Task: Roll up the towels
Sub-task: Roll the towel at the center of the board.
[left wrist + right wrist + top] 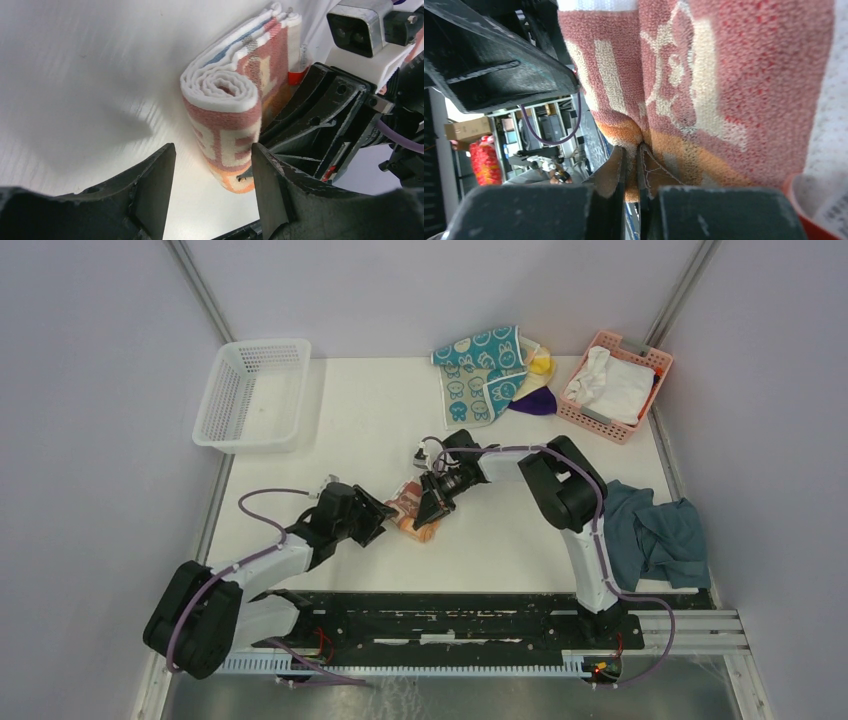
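The left gripper (212,197) has its jaws spread wide and holds nothing, just beside the rolled peach-orange printed terry towel (225,115), which lies mid-way across the white table (350,440). At the roll's right, the right gripper (631,165) pinches its orange edge between nearly closed jaws.

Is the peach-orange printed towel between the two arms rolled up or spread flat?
Rolled up: the peach-orange printed towel shows a spiral of white layers at its end, and the right gripper pinches its edge.
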